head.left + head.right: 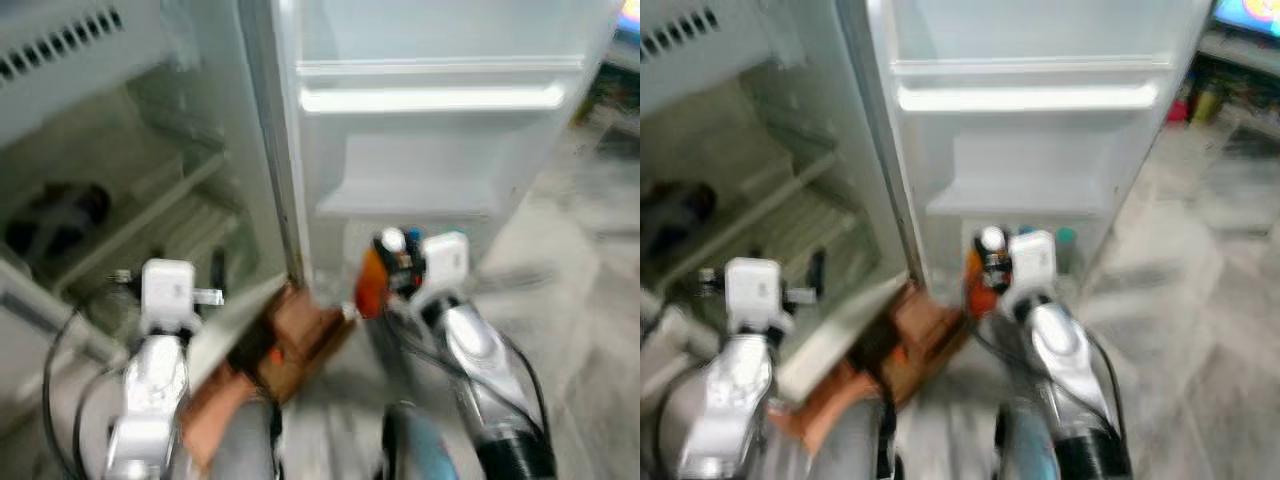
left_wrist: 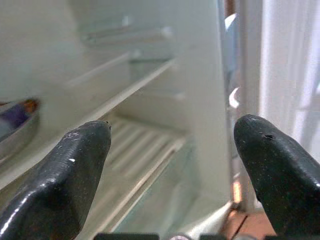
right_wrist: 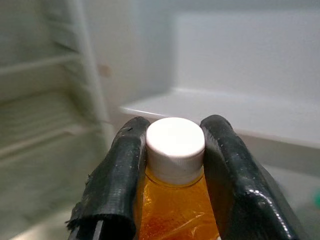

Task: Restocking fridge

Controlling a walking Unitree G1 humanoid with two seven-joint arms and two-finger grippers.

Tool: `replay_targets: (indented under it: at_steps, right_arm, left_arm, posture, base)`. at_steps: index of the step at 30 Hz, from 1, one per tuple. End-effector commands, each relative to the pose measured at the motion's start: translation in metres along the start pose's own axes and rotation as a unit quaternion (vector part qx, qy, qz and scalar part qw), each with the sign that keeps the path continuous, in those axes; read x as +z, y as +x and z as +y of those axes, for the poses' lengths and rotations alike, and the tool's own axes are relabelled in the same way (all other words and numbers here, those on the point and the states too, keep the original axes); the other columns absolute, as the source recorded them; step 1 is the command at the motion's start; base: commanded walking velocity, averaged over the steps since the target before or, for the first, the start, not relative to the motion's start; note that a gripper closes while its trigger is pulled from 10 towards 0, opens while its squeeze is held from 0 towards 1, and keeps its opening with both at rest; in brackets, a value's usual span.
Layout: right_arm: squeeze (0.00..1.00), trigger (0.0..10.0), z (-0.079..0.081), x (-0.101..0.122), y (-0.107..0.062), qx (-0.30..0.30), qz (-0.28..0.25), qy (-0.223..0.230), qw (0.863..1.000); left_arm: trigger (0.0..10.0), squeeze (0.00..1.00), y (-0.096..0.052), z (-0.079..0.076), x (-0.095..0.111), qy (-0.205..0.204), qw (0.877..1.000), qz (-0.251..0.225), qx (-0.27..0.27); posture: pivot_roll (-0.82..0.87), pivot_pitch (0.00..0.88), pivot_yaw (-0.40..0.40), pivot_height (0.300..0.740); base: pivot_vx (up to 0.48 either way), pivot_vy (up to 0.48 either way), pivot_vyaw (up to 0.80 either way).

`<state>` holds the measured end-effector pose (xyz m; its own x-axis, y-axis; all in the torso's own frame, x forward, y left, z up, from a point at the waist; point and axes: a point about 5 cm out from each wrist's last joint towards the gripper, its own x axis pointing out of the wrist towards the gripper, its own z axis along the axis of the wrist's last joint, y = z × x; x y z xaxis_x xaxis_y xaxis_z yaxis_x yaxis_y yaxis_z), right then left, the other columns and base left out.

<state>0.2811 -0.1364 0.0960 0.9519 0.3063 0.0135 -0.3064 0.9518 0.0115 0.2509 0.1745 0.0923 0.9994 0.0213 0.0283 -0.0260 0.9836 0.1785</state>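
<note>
My right gripper (image 3: 172,150) is shut on the neck of an orange bottle (image 3: 175,210) with a white cap (image 3: 175,142). In the eye views the orange bottle (image 1: 372,280) hangs in front of the open fridge door's lower shelf (image 1: 405,200). My left gripper (image 2: 172,155) is open with nothing between its fingers, facing the fridge's inner shelves (image 2: 135,150). The left arm (image 1: 165,300) sits low in front of the fridge compartment (image 1: 130,230).
The fridge door (image 1: 430,100) stands open with white shelves. A brown box (image 1: 290,345) lies low by the door's hinge edge. A dark dish (image 2: 15,125) rests on an inner fridge shelf. Tiled floor (image 1: 590,280) extends to the right.
</note>
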Motion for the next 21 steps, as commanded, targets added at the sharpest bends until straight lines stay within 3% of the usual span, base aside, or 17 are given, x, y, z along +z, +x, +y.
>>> replay_targets:
  at_steps: [1,16,21]
  right_arm:
    - [0.0,10.0,0.009,0.01,0.006,0.014,-0.027,0.0,1.0]
    - [0.0,10.0,-0.003,0.01,0.009,-0.028,-0.029,-0.033,0.999]
    - [0.0,10.0,-0.009,0.014,0.019,-0.035,-0.037,-0.055,0.997]
  left_arm:
    - [10.0,0.0,-0.003,0.011,-0.006,0.013,1.0,0.013,0.011]
    - [10.0,0.0,-0.005,0.006,-0.006,0.01,1.0,0.009,0.001]
    - [10.0,0.0,-0.012,0.006,-0.005,0.008,1.0,0.01,-0.002]
  posture:
    - [0.12,0.083,0.023,0.643]
    - [0.12,0.091,0.022,0.643]
    - [0.14,0.131,0.035,0.643]
  base:
    - [0.251,0.0,0.0]
    - [0.033,0.0,0.0]
    - [0.0,0.0,0.0]
